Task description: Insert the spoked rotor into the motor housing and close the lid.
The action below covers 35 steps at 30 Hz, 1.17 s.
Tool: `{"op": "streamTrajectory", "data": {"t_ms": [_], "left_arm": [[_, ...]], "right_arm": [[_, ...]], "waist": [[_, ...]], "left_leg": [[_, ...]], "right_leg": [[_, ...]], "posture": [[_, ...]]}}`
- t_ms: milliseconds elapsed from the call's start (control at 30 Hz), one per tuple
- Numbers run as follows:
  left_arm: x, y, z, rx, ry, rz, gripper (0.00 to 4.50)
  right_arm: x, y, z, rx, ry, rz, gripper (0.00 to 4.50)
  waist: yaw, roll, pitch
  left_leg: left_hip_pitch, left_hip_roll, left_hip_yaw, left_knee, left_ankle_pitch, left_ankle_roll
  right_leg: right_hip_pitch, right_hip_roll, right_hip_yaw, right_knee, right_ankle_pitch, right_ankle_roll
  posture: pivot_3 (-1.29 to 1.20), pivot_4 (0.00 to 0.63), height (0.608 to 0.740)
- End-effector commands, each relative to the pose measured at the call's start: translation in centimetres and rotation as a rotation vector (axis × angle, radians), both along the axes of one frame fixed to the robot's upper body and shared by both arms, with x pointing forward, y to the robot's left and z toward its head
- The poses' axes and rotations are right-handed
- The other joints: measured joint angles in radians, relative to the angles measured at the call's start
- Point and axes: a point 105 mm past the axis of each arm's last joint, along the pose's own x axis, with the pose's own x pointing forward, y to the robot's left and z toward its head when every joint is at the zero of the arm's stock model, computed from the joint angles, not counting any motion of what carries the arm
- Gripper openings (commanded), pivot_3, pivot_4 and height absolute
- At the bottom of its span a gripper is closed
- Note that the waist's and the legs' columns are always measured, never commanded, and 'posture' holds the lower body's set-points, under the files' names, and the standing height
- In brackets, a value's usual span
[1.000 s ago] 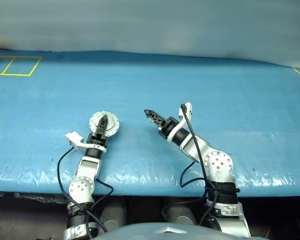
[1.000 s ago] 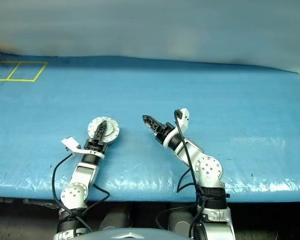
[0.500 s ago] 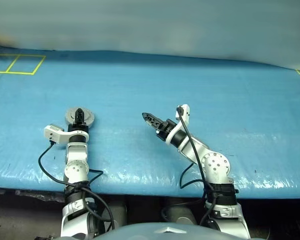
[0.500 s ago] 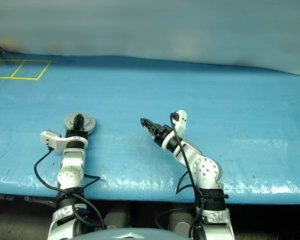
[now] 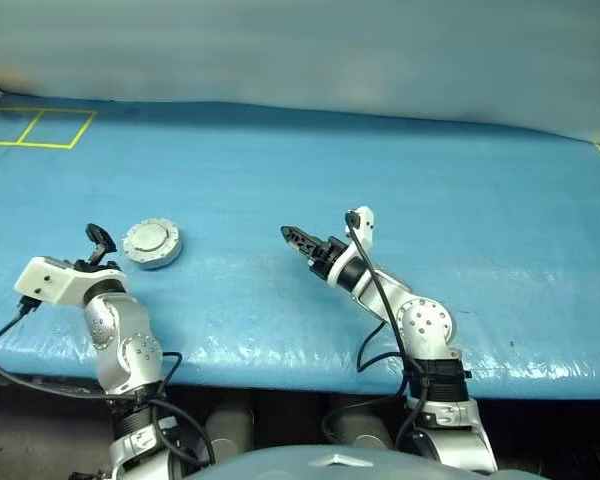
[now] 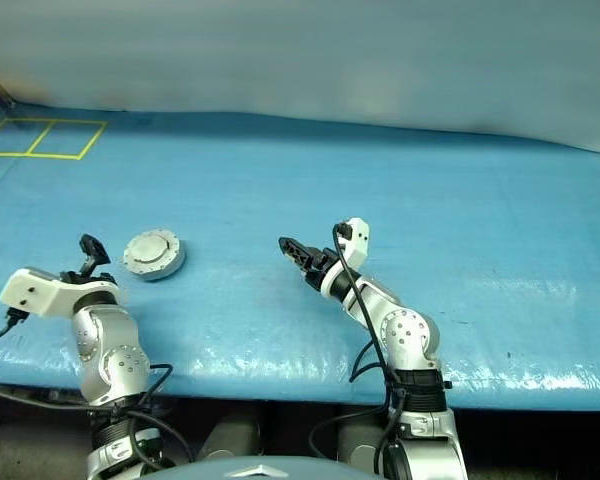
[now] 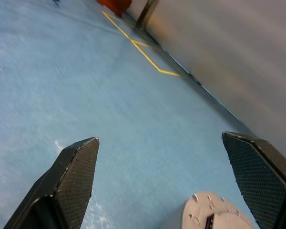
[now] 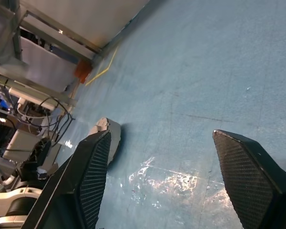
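Note:
The motor housing lies as a round silver puck on the blue table, left of centre. The lid, a grey disc with a notched rim, covers its top, and in the left wrist view the lid shows a dark centre slot. The spoked rotor is hidden. My left gripper is a little to the left of the puck, apart from it, open and empty, its fingers spread wide. My right gripper hovers to the right of the puck, open with nothing in it; its wrist view shows the housing edge-on.
Blue sheeting covers the table, with a pale wall behind it. Yellow tape squares mark the far left corner. The table's front edge runs just below both arms. Frames, cables and an orange thing stand beyond the table's left end.
My left gripper carried the puck leftward, then opened, let it go and swung further left, rolling as it went. The right gripper has hardly moved.

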Motion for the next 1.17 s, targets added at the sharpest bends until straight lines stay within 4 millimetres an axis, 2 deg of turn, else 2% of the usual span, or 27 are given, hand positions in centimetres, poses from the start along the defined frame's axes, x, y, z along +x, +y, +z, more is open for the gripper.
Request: {"op": "streamTrajectory", "data": {"t_ms": [33,100,133,233,300,367,500,600,667,700,800,933,1167], "left_arm": [[1.2,-3.9,4.5,0.245,-0.109,-0.191,4.49],[2.2,-8.7,5.7,0.427,-0.142,-0.479,4.49],[2.3,-10.8,5.7,0.492,-0.143,-0.604,4.49],[1.5,-16.7,4.1,0.706,-0.077,-0.997,4.49],[0.5,-18.9,2.5,0.799,-0.022,-1.186,4.49],[0.2,-19.6,1.5,0.805,0.011,-1.277,4.49],[0.1,-20.4,-0.6,0.834,0.075,-1.375,4.49],[0.2,-20.6,-1.3,0.835,0.087,-1.404,4.49],[0.2,-20.7,-1.6,0.824,0.087,-1.415,4.50],[0.3,-20.6,-1.7,0.811,0.084,-1.416,4.50],[0.4,-20.7,-2.0,0.811,0.088,-1.418,4.50],[0.5,-20.8,-2.0,0.808,0.076,-1.409,4.50],[0.6,-21.1,-2.3,0.804,0.069,-1.405,4.50]], "right_arm": [[0.4,-0.4,2.2,-0.090,-0.226,-0.057,3.59],[0.6,-1.2,3.0,-0.168,-0.376,-0.090,3.59],[0.6,-1.5,3.4,-0.211,-0.449,-0.094,3.59],[0.6,-2.9,3.3,-0.280,-0.538,-0.095,3.59],[0.4,-3.8,3.2,-0.333,-0.582,-0.068,3.59],[0.2,-4.7,2.6,-0.391,-0.590,-0.023,3.59],[-0.7,-6.6,0.2,-0.614,-0.603,0.124,3.59],[-1.5,-7.4,-0.7,-0.659,-0.578,0.206,3.59],[-1.8,-8.1,-1.3,-0.698,-0.551,0.235,4.14],[-1.9,-8.3,-1.4,-0.710,-0.548,0.242,4.47],[-1.4,-8.8,-1.3,-0.750,-0.560,0.191,4.49],[-1.7,-8.4,-2.0,-0.780,-0.541,0.215,4.49],[-1.3,-8.4,-1.3,-0.781,-0.563,0.188,4.49]], "waist": [[0.001,0.000,0.000],[0.003,0.000,0.000],[0.003,0.000,0.000],[-0.005,0.000,0.000],[-0.014,0.001,0.000],[-0.019,0.001,0.000],[-0.015,0.002,0.000],[-0.015,0.001,0.001],[-0.014,0.001,0.001],[-0.013,0.001,0.001],[-0.007,0.001,0.001],[-0.002,0.001,0.001],[0.000,0.001,0.001]], "left_leg": [[0.000,0.000,0.000,0.000,0.000,0.000],[-0.001,0.000,0.000,0.000,0.000,0.000],[-0.001,0.000,0.000,0.000,0.000,0.000],[0.000,0.000,0.002,0.000,0.000,0.000],[0.002,0.000,0.002,-0.002,0.000,0.000],[0.004,0.001,0.004,-0.003,0.000,0.000],[0.005,0.001,0.004,-0.003,0.000,0.000],[0.007,0.001,0.004,-0.003,0.000,0.000],[0.007,0.001,0.004,-0.003,0.000,0.000],[0.007,0.001,0.005,-0.003,0.000,0.000],[0.007,0.001,0.005,-0.003,0.000,0.000],[0.007,0.001,0.005,-0.003,0.000,0.000],[0.007,0.001,0.005,-0.002,0.000,0.000]], "right_leg": [[0.000,0.000,0.000,0.000,0.000,0.000],[0.000,0.000,0.000,0.000,0.000,0.000],[0.000,0.000,0.000,0.000,0.000,0.000],[-0.001,0.000,0.001,0.000,0.000,0.000],[0.000,0.000,0.002,0.001,0.000,0.000],[0.000,0.000,0.003,0.001,-0.002,-0.002],[0.001,0.000,0.003,0.002,-0.003,-0.004],[0.002,0.000,0.003,0.002,-0.003,-0.004],[0.002,0.000,0.003,0.002,-0.003,-0.004],[0.002,0.000,0.003,0.002,-0.003,-0.004],[0.002,0.000,0.003,0.002,-0.003,-0.004],[0.003,0.000,0.003,0.003,-0.003,-0.004],[0.003,0.000,0.003,0.003,-0.002,-0.003]], "posture": [[0.00,0.150,0.740],[0.00,0.150,0.740],[0.00,0.150,0.740],[0.00,0.150,0.740],[0.00,0.150,0.740],[0.00,0.150,0.740],[0.00,0.150,0.740],[0.00,0.150,0.740],[0.00,0.150,0.740],[0.00,0.150,0.740],[0.00,0.150,0.740],[0.00,0.150,0.740],[0.00,0.150,0.740]]}}
